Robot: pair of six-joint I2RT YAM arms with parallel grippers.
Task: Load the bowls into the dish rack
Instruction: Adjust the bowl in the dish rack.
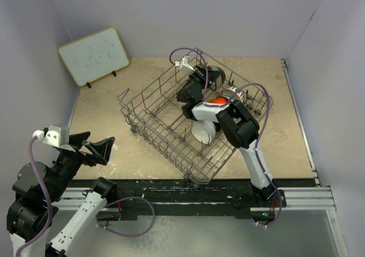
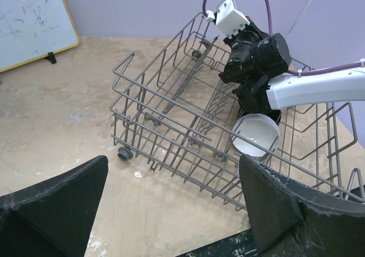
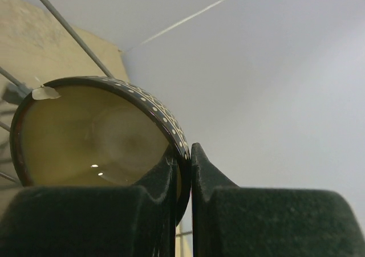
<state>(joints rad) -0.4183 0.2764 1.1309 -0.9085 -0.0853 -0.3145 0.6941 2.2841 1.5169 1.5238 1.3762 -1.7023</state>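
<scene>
Black padded fingers (image 3: 251,217) fill the bottom of the right wrist view. Your right gripper (image 3: 183,151) is clamped on the rim of the brown bowl (image 3: 91,131), one pad inside against the cream glaze and one outside on the dotted band. The bite is thin and sits right at the lip, so treat it as a grip that could pivot.

A grey rack wire (image 3: 63,24) crosses at 11 o'clock of the bowl. You cannot tell from here whether the bowl touches the wire.

From above, the brown bowl (image 1: 215,74) hangs at about 1 o'clock of the middle of the dish rack (image 1: 162,129), over its far side. The orange-red bowl (image 1: 217,101) sits just at 6 o'clock of it, and the white bowl (image 1: 203,131) stands on edge further toward you.

Lower slowly with the bowl on edge, and aim its bottom rim between two tines. Leave a gap to the orange-red one. Part the pads only once the wires carry the weight, then lift straight out.

Your left gripper (image 1: 97,149) waits wide apart and empty, well off at 8 o'clock of the rack. Leave it there.
</scene>
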